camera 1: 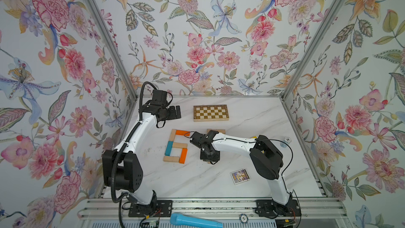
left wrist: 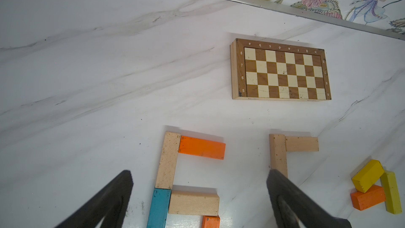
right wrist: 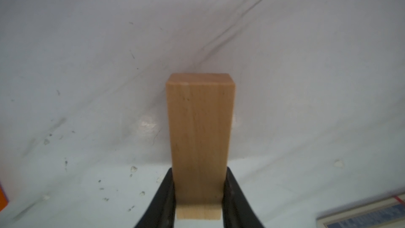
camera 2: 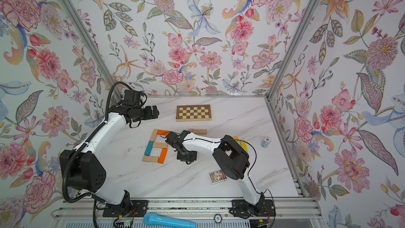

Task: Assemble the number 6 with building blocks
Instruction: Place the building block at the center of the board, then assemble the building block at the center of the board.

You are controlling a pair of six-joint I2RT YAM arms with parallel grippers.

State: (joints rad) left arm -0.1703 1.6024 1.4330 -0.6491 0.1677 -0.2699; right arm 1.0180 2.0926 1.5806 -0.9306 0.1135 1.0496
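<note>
- I'm looking at a white marble-look table (camera 1: 252, 115).
- A brown-and-cream chessboard (camera 1: 211, 112) lies flat on the far side.
- Mid-table I count six bars lying flat and touching: upper pale block (camera 1: 173, 135), top orange block (camera 1: 182, 132), teal block (camera 1: 169, 148), middle pale block (camera 1: 180, 145), lower orange block (camera 1: 183, 155), bottom pale block (camera 1: 171, 159).
- To their right, an L-shaped pale pair (left wrist: 278, 154) meets at a corner.
- Further right I see a stray orange block (left wrist: 368, 197) and a flat yellow block (left wrist: 391, 191), with a propped yellow block (left wrist: 368, 175) leaning across them.
- Nearer me lies a card box (camera 1: 239, 176); a chip stack (camera 1: 287, 139) stands by the right edge.
</note>
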